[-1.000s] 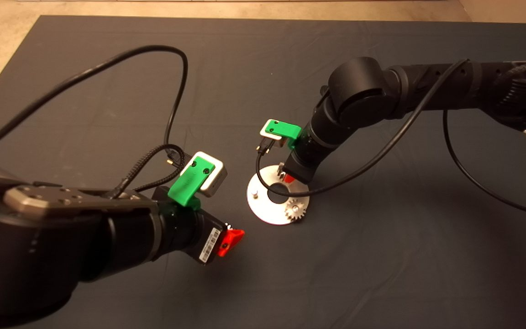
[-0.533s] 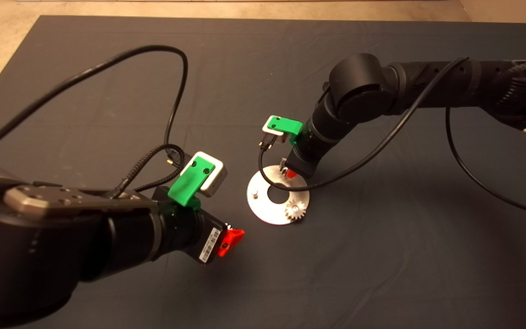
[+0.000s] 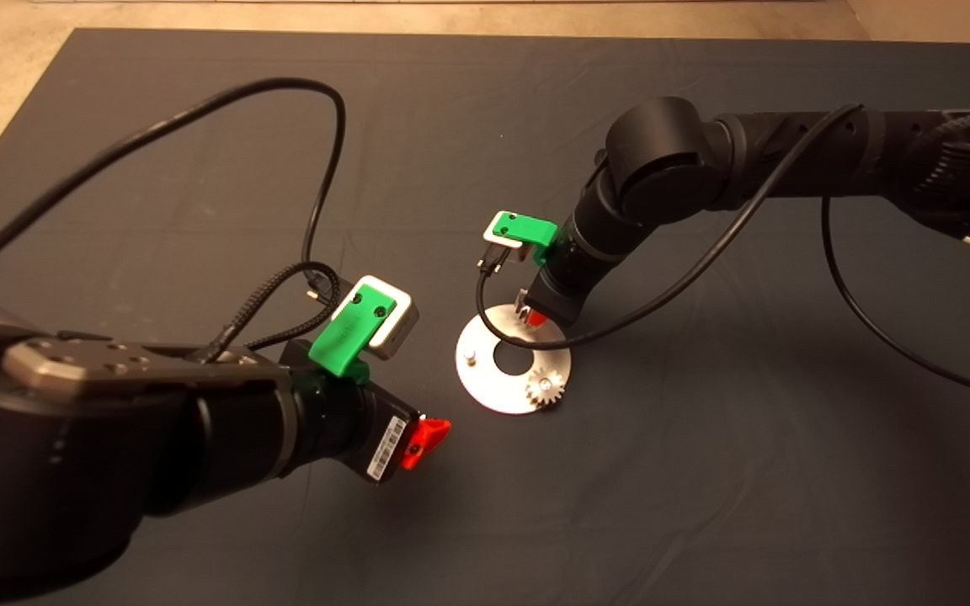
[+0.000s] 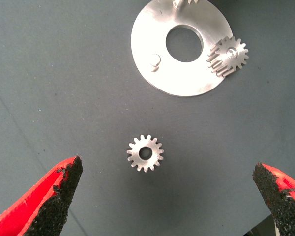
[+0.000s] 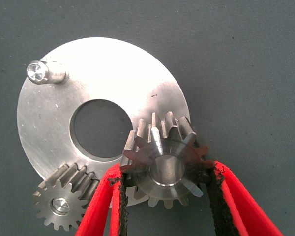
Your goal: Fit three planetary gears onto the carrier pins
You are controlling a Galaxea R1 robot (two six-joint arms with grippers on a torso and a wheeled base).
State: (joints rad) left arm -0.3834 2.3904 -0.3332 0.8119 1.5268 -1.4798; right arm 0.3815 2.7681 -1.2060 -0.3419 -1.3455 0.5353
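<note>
The silver disc [image 3: 485,383] lies mid-mat. One planetary gear [image 3: 545,388] sits on its near-right carrier pin, and the left pin [image 3: 469,357] stands bare. My right gripper [image 3: 533,318] is at the disc's far edge, shut on a second gear [image 5: 164,164] held over the disc [image 5: 49,123]. The pin beneath that gear is hidden, so I cannot tell whether it is seated. A third gear [image 4: 145,153] lies flat on the mat a little short of the disc [image 4: 160,69]. My left gripper [image 4: 167,169] hangs open above it, its fingers [image 4: 59,196] wide to either side.
Black cables loop over the mat: one from the left arm [image 3: 317,194] to the left of the disc, one from the right wrist [image 3: 670,295] sagging across the disc's far edge. The mat's far-left corner [image 3: 72,34] meets the bare tabletop.
The right gripper with its gear has shifted slightly toward the disc's far edge. The left arm has barely moved.
</note>
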